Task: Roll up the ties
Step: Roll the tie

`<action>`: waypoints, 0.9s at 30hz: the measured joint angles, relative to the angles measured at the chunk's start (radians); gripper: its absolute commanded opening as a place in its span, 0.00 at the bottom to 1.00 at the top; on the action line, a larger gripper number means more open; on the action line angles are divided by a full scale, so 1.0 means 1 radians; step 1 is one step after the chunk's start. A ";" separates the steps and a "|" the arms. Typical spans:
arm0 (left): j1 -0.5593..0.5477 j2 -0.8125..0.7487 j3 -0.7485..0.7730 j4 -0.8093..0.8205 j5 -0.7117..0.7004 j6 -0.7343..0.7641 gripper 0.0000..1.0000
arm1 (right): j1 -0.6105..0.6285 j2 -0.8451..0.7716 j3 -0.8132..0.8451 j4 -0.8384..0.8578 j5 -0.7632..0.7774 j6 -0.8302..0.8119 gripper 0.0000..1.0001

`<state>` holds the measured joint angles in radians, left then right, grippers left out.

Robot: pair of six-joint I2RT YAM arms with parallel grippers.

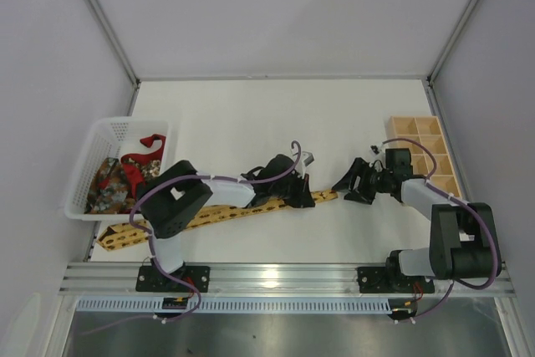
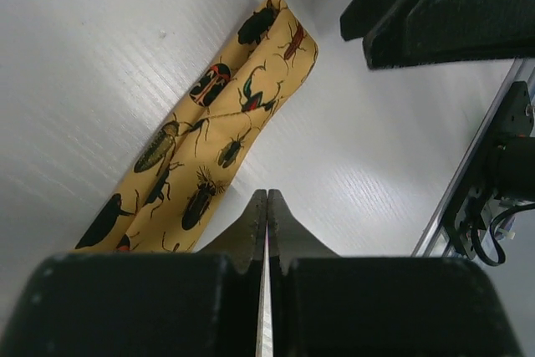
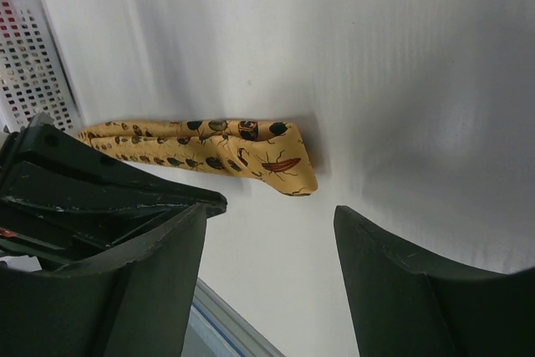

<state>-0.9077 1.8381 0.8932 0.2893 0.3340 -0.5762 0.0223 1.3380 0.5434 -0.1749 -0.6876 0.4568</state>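
The yellow-gold tie [image 1: 226, 213] with dark beetle marks lies stretched across the table from the near left to the middle. Its narrow end [image 2: 266, 60] is folded over; it also shows in the right wrist view [image 3: 276, 159]. My left gripper [image 1: 299, 198] is shut and empty, resting over the tie just short of that end; its tips [image 2: 267, 200] hover beside the fabric. My right gripper [image 1: 351, 186] is open and empty, just right of the tie's end. The red tie [image 1: 144, 152] and the dark patterned tie [image 1: 107, 186] lie in the white basket [image 1: 100, 135].
A wooden box with compartments [image 1: 426, 152] stands at the right, behind the right arm. The metal rail [image 1: 284, 277] runs along the near edge. The white basket also shows in the right wrist view [image 3: 29, 64].
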 measured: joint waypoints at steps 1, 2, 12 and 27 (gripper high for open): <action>0.000 0.004 0.005 -0.001 -0.002 0.000 0.00 | 0.006 0.008 0.000 0.007 0.001 0.002 0.68; 0.000 0.010 0.013 -0.003 -0.009 0.000 0.00 | 0.014 0.019 0.000 0.014 0.002 0.003 0.68; 0.007 0.042 0.086 -0.053 -0.048 0.029 0.01 | 0.041 0.102 0.003 0.053 0.018 0.003 0.61; 0.040 0.063 0.099 -0.084 -0.061 0.063 0.00 | 0.076 0.141 0.042 0.068 0.047 -0.019 0.57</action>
<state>-0.8677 1.9007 0.9920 0.2050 0.2726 -0.5133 0.0978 1.4792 0.5850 -0.1070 -0.6411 0.4374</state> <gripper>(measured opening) 0.007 0.583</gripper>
